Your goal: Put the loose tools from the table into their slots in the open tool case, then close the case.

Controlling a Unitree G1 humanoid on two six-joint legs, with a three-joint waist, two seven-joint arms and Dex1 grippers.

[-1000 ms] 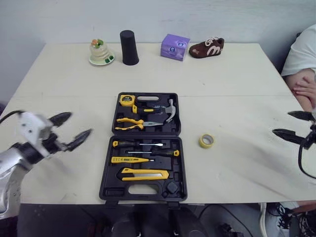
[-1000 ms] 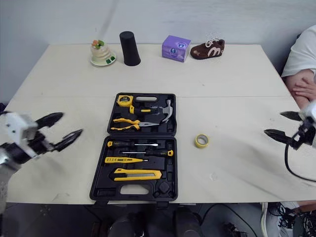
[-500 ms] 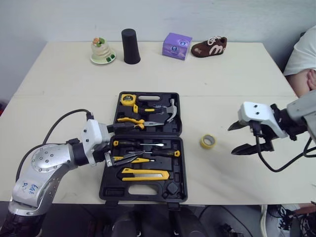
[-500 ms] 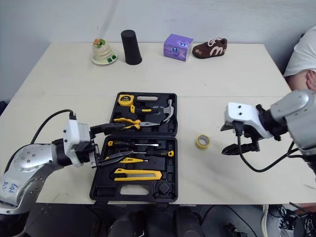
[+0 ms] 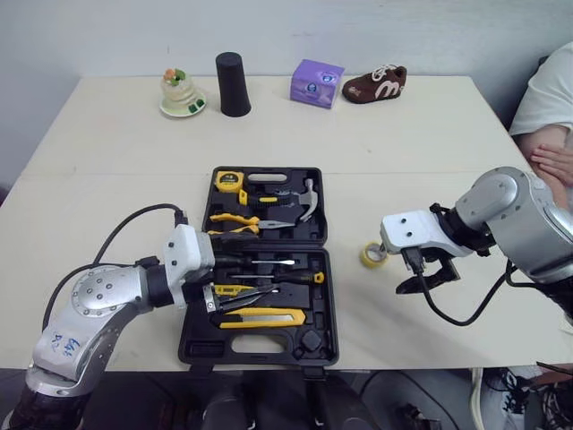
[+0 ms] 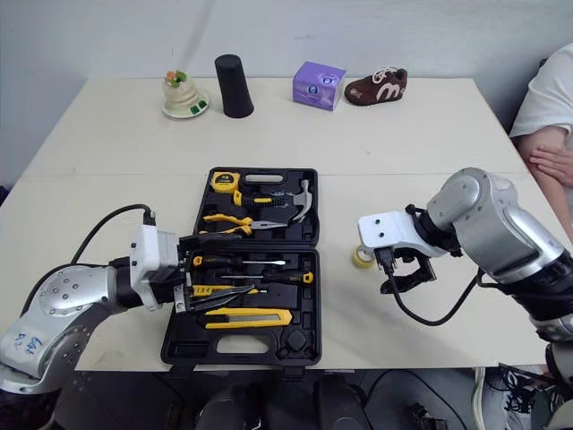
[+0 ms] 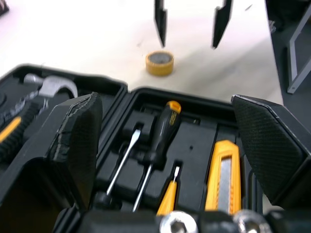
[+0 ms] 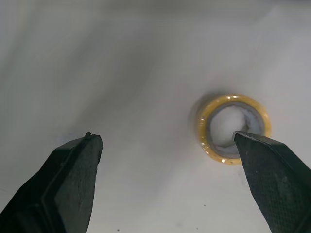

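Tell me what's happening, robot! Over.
Right gripper open at loose tape roll. Left gripper open over open tool case. Nothing in the way.

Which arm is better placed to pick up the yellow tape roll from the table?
Right. The right pincer, open, hangs just above the yellow tape roll; the left pincer, also open, is over the tool case.

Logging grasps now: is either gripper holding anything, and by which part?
Nothing is held: left gripper open over the tool case, right gripper open by the tape roll.
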